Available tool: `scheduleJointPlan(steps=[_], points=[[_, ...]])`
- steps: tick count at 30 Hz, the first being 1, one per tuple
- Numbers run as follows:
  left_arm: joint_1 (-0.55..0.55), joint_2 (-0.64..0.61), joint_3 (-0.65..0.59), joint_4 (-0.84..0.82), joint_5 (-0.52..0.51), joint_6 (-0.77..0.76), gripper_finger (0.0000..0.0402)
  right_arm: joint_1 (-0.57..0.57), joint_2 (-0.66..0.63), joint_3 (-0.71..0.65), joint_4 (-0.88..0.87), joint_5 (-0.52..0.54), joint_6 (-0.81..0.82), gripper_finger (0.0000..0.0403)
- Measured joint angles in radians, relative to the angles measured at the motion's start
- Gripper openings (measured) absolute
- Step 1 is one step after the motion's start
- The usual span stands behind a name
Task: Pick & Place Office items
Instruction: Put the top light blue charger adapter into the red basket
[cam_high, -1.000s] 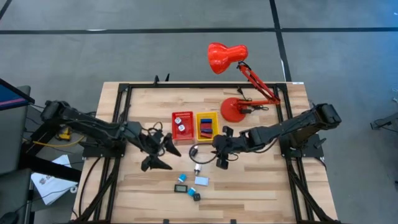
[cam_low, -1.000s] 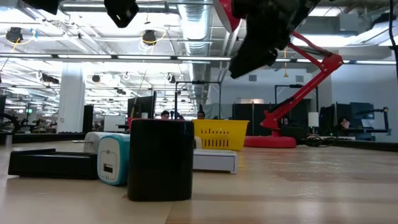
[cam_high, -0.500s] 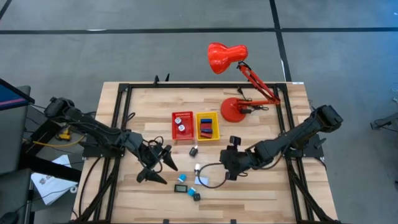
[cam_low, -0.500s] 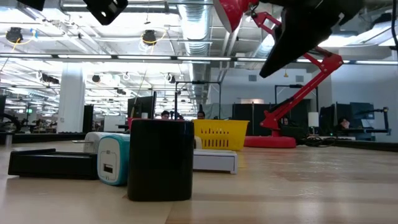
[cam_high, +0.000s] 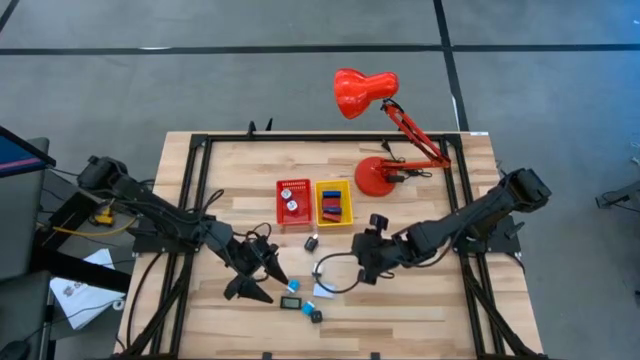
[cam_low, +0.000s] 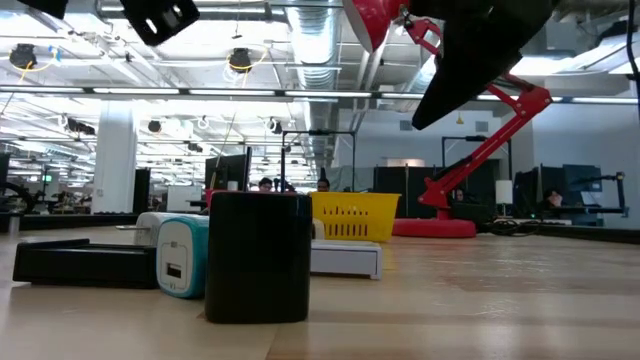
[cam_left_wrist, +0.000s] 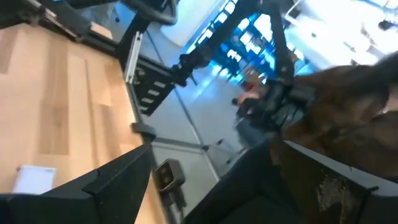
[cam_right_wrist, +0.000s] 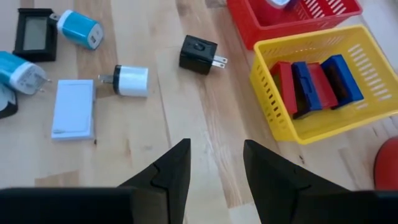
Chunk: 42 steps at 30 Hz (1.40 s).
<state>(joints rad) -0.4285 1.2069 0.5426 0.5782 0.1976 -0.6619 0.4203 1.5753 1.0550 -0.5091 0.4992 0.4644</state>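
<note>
Right gripper (cam_right_wrist: 214, 163) hovers empty above bare wood near the table's middle, its two dark fingers (cam_right_wrist: 166, 171) parted by a modest gap with nothing between them. Ahead of it in the right wrist view lie the loose office items: a black plug cube (cam_right_wrist: 198, 54) with its prongs pointing toward the yellow bin (cam_right_wrist: 283, 127), a white plug cube (cam_right_wrist: 129, 81) with prongs pointing the opposite way, and just beside that a flat white rectangle (cam_right_wrist: 73, 109) whose long axis runs along the boards. Farther off sit a light blue charger (cam_right_wrist: 81, 28) touching a flat black screen piece (cam_right_wrist: 35, 33), and a second light blue charger (cam_right_wrist: 18, 70) — partly cut off at the frame edge.

Red and blue blocks (cam_right_wrist: 313, 84) stand packed side by side in the yellow bin; the red bin (cam_right_wrist: 267, 22) next to it holds something white that cannot be made out.

Left gripper (cam_high: 260, 276) hangs spread wide and empty, just beside the black screen piece in the high view. From the low view a black cube (cam_low: 259, 256) blocks most of the pieces behind it. A red desk lamp (cam_high: 378, 172) stands at the table's far side.
</note>
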Motion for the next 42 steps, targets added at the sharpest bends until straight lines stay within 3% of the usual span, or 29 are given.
scheduleJointPlan(steps=[6, 13, 15, 18, 27, 34, 42], points=[[-0.067, 0.002, 0.000, -0.159, -0.209, 0.093, 0.0333, -0.034, 0.000, 0.000, 0.000, 0.000, 0.000, 0.0141], [-0.217, 0.068, 0.000, -0.140, -0.829, 0.111, 0.0315, -0.049, 0.000, 0.000, 0.001, 0.000, 0.000, 0.0141], [-0.257, 0.114, 0.000, -0.125, -0.961, 0.099, 0.0311, -0.049, 0.000, 0.000, 0.004, 0.000, 0.000, 0.0141], [-0.302, 0.207, 0.000, -0.066, -1.080, 0.056, 0.0308, -0.049, 0.000, 0.000, 0.015, 0.000, 0.000, 0.0141], [-0.351, 0.474, 0.054, -0.038, -1.206, 0.033, 0.0308, -0.050, 0.000, 0.000, 0.022, 0.024, 0.006, 0.0141], [-0.351, 0.572, 0.058, -0.100, -1.193, 0.031, 0.0308, -0.050, 0.000, 0.000, 0.018, 0.025, 0.042, 0.0141], [-0.355, 0.675, 0.145, -0.013, -1.180, -0.016, 0.0308, -0.071, 0.000, 0.000, 0.014, 0.025, 0.042, 0.0141]])
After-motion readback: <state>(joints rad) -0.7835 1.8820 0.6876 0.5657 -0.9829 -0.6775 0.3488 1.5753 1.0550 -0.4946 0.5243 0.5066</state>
